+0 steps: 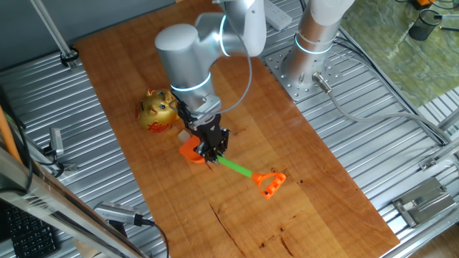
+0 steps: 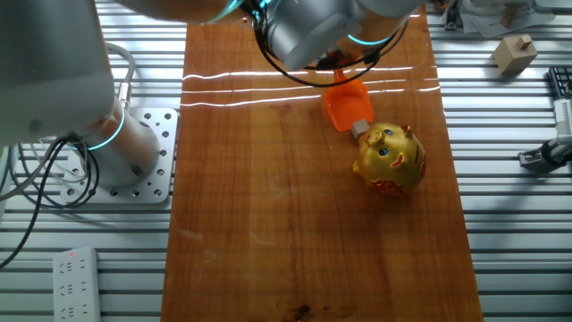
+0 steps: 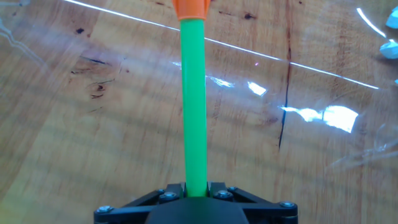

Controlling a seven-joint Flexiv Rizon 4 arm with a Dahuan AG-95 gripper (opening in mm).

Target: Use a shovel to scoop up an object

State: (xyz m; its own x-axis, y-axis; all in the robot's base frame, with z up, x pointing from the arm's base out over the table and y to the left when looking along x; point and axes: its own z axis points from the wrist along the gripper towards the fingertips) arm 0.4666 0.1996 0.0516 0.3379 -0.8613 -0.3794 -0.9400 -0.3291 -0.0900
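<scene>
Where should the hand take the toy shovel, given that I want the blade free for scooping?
On the thin green shaft, near the orange blade, coming from above with fingers across it. The toy shovel is held above the wooden table, and the round, narrow shaft fits between the fingers. The hand is there now.

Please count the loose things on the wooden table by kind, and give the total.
Shovels: 1, the shovel, orange and green, held by the tool
Cubes: 1, the small tan cube, at the front edge of the shovel blade
Figurines: 1, the golden pig figurine
Total: 3
</scene>
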